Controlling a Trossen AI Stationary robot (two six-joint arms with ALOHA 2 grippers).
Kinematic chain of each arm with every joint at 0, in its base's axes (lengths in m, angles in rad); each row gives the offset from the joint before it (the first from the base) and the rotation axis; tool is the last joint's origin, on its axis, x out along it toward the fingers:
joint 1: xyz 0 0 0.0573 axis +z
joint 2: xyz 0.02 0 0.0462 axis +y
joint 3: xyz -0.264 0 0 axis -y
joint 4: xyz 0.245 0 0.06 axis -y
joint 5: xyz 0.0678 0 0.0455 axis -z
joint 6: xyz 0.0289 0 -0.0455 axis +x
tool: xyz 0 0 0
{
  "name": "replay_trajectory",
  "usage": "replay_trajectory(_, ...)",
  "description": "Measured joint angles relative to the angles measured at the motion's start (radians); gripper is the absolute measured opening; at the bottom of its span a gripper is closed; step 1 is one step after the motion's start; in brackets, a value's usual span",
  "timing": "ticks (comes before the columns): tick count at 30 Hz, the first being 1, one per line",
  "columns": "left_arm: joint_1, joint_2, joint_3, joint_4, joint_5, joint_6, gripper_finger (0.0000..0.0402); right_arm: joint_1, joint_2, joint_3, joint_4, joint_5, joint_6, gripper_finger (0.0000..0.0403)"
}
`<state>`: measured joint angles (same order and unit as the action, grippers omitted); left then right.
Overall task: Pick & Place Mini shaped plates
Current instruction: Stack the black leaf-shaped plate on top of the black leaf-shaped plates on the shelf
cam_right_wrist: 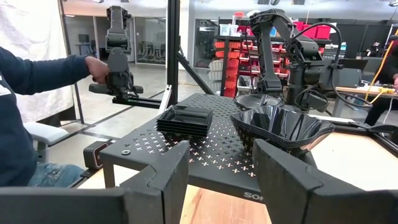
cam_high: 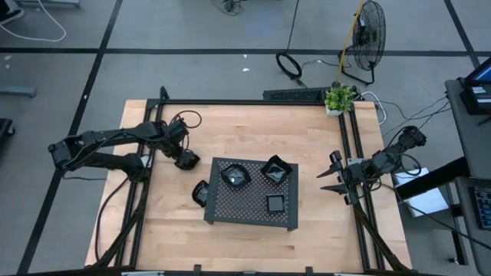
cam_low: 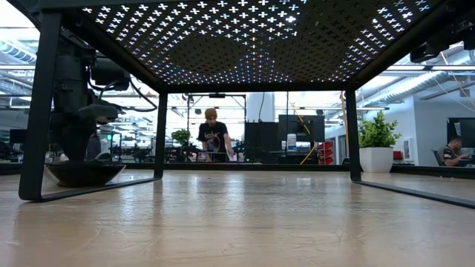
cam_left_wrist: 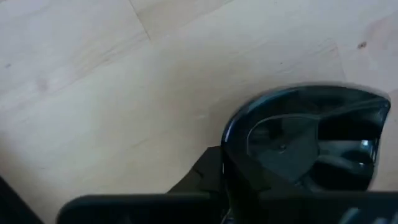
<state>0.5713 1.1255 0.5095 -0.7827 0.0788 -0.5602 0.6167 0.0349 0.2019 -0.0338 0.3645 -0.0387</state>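
L claw (cam_high: 186, 162) + 1 plate (cam_left_wrist: 311, 143), 3 stacks

Left gripper (cam_left_wrist: 211, 186) fingers: blurred, cut off at six o'clock.
Glossy black round dish (cam_left_wrist: 311, 143): cropped at six o'clock, its grip point hidden.
Dark perforated metal tray (cam_low: 245, 37): contents hidden from below.

Potted plant (cam_high: 340, 98), floor fan (cam_high: 370, 38)
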Motion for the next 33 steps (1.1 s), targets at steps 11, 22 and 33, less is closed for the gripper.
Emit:
replay_trajectory(11, 0.0, -0.003, 0.036, 0.016, -0.062, 0.023, 0.0006, 0.0, 0.0, 0.0, 0.0, 0.0, 0.0, 0.0165)
replay_trajectory(22, 0.0, -0.003, 0.287, 0.017, -0.133, 0.107, 0.0003, 0.0, 0.0, 0.0, 0.0, 0.0, 0.0, 0.0165)
replay_trajectory(33, -0.082, -0.001, 0.582, 0.085, 0.009, 0.296, 0.0003, 0.0, 0.0, 0.0, 0.0, 0.0, 0.0, 0.0165)
